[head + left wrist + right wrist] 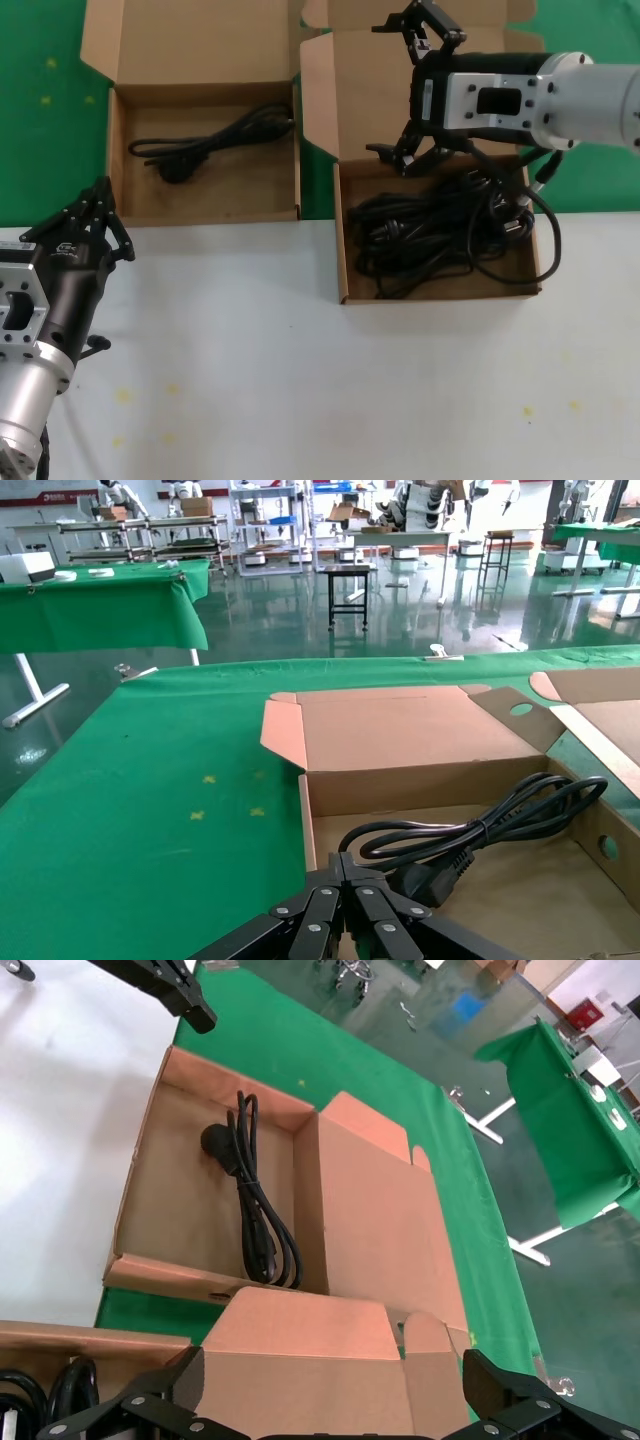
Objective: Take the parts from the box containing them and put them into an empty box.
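The box containing the parts (342,250) stands open at the right, full of tangled black power cables (440,230). My right gripper (378,90) hovers over its folded-back lid (300,1360), wide open and empty (330,1370). The other cardboard box (115,160) stands open at the left with one coiled black cable (215,135) lying in it, also seen in the left wrist view (480,825) and the right wrist view (255,1200). My left gripper (100,188) is shut and empty, just outside that box's front left corner (345,858).
The right box straddles the edge between the white table (300,380) in front and the green cloth (40,100) behind; the left box lies on the cloth, its front at that edge. Their lids lie folded back behind them. The boxes sit close together, with a narrow green gap (318,190) between them.
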Controlling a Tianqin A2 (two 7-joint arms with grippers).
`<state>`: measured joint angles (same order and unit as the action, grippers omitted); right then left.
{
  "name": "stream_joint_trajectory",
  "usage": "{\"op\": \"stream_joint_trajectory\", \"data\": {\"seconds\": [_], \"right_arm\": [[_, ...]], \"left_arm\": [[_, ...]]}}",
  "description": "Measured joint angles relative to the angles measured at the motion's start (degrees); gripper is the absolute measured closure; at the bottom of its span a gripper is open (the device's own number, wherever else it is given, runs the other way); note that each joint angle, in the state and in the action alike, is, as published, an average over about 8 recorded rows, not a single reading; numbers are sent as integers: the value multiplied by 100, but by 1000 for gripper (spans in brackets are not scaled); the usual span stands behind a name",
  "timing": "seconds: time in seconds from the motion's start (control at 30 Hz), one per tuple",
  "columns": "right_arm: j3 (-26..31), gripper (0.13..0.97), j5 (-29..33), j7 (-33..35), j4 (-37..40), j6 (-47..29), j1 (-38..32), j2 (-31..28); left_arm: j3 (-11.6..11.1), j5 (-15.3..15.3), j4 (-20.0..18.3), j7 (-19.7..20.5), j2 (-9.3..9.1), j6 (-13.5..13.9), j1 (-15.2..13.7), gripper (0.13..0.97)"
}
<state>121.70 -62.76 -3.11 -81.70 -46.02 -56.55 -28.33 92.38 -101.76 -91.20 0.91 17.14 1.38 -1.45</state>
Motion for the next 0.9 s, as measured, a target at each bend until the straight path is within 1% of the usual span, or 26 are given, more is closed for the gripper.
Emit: {"op": "stream_joint_trajectory", "data": {"seconds": [0.07, 0.2, 0.37, 0.47, 0.6, 0.87, 0.9], "right_arm": [[-28, 212, -35, 2, -11, 39, 50, 7], [-124, 185, -164, 12, -43, 186, 231, 43], [-295, 140, -393, 31, -100, 448, 553, 107], [-411, 137, -549, 43, -138, 625, 771, 150], [-570, 132, -764, 59, -191, 868, 1071, 209], [-892, 129, -1196, 93, -297, 1363, 1676, 328], [-932, 129, -1250, 97, -311, 1423, 1753, 344]], "left_arm": [[-1, -1, 0, -1, 0, -1, 1, 940], [-3, -5, -2, -4, 0, -5, 6, 932], [-7, -13, -5, -9, 0, -13, 14, 878], [-10, -19, -6, -12, 1, -19, 20, 846], [-13, -26, -9, -17, 1, -26, 28, 846], [-21, -40, -14, -27, 1, -41, 43, 696], [-22, -42, -15, -28, 2, -43, 45, 696]]}}
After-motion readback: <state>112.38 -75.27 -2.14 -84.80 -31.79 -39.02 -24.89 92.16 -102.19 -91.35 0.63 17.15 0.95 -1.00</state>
